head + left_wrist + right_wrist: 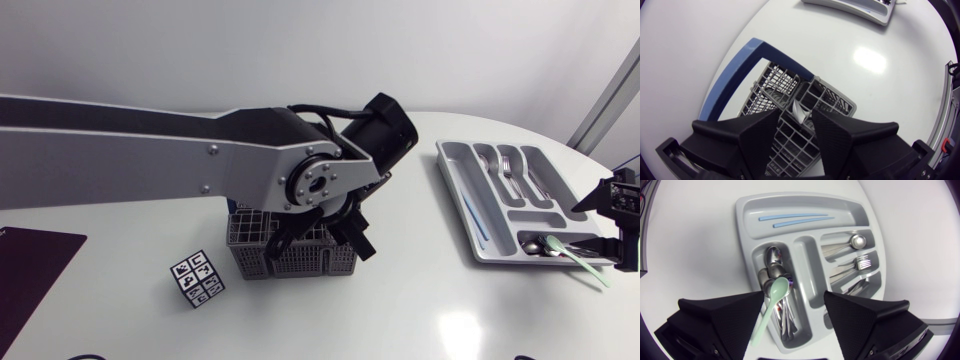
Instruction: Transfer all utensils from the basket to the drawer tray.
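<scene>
Basket [300,262] sits at the lower centre of the head view. Your left arm comes in from the left edge and ends right above it, with the left gripper [318,238] hanging over its rim. In the left wrist view that left gripper [796,135] has its fingers parted by a narrow gap and holds nothing. The basket [775,82] lies under and ahead of them, and one silvery utensil [800,111] stands in a cell just ahead of the gap. You cannot tell whether a finger touches it.

At the right of the head view, well apart from the basket, lies the drawer tray [452,165]. It holds forks [510,168] in its upper part, two blue sticks [475,222] along its left side and metal spoons [540,245] in its lower part. A mint-green spoon [585,262] has its bowl by those spoons and its handle jutting past the tray's lower right rim. Your right gripper [608,222] is at the right edge, beside that corner.

In the right wrist view the right gripper [795,317] is spread wide over the drawer tray [745,210] and grips nothing. The mint-green spoon [771,305] lies between its fingers, close along one of them, with its bowl on the metal spoons [772,267].

A marker cube [197,279] stands to the lower left of the basket, and a dark mat [35,275] lies in the lower left corner.
</scene>
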Action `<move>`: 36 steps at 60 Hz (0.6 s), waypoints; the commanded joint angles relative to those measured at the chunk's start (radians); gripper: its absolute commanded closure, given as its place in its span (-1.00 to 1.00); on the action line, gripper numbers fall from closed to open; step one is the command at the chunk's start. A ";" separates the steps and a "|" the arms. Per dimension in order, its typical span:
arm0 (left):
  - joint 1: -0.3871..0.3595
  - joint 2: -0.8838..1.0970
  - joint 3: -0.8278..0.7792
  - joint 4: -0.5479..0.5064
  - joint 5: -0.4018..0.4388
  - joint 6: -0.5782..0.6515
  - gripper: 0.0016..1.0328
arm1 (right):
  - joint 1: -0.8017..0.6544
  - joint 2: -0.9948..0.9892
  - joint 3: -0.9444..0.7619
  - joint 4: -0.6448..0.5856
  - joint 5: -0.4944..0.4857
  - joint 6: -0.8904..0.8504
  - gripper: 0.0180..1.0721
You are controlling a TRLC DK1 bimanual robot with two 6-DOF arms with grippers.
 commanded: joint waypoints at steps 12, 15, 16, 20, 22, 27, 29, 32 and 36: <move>0.000 -0.031 -0.021 -0.008 0.006 -0.008 0.08 | -0.024 0.046 0.015 -0.009 0.024 0.022 -0.93; 0.002 -0.031 -0.022 -0.008 0.006 -0.008 0.08 | -0.024 0.046 0.021 -0.027 0.029 0.051 -0.93; 0.000 -0.030 -0.022 -0.008 0.006 -0.008 0.08 | -0.022 0.051 0.030 -0.039 0.032 0.070 -0.93; -0.001 -0.028 -0.019 -0.008 0.006 -0.008 0.08 | -0.019 0.054 0.046 -0.050 0.035 0.114 -0.93; -0.001 -0.027 -0.019 -0.008 0.006 -0.008 0.08 | -0.019 0.060 0.059 -0.078 0.038 0.140 -0.93; -0.001 -0.028 -0.021 -0.008 0.006 -0.007 0.08 | -0.038 0.061 0.063 -0.136 0.036 0.142 -0.93; -0.001 -0.028 -0.021 -0.008 0.006 -0.005 0.08 | -0.048 0.063 0.061 -0.153 0.036 0.142 -0.93; 0.000 -0.030 -0.024 -0.008 0.006 -0.005 0.08 | -0.070 0.069 0.053 -0.182 0.038 0.142 -0.93; 0.000 -0.028 -0.025 -0.008 0.006 -0.005 0.08 | -0.096 0.077 0.033 -0.176 0.042 0.146 -0.93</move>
